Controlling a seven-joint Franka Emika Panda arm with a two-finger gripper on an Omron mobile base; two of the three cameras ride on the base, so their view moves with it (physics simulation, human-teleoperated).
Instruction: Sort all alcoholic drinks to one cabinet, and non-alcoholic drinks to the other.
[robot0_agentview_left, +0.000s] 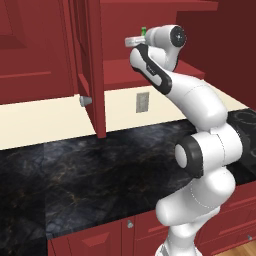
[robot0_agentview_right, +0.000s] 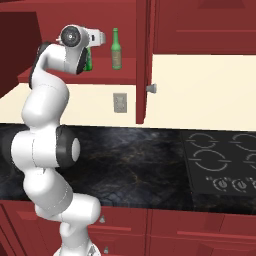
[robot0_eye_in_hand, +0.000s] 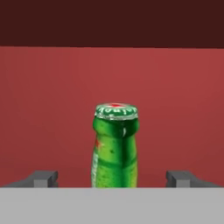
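hand view: bright green bottle (robot0_eye_in_hand: 115, 146) stands between the wide-open, empty claw (robot0_eye_in_hand: 112, 178) fingers.

Dark red cabinets (robot0_agentview_left: 35, 50) hang above a black marbled worktop (robot0_agentview_left: 100, 170), one door (robot0_agentview_right: 142, 60) standing open. Cream wall (robot0_agentview_right: 200, 90) carries a grey outlet (robot0_agentview_right: 119, 103). Black cooktop (robot0_agentview_right: 225, 165) sits inset at the right.

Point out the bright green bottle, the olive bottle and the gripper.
bright green bottle (robot0_eye_in_hand: 115, 148): hand view, on its neck.
olive bottle (robot0_agentview_right: 116, 55): right base view, on its label.
gripper (robot0_eye_in_hand: 112, 178): hand view, midway between the open jaws.
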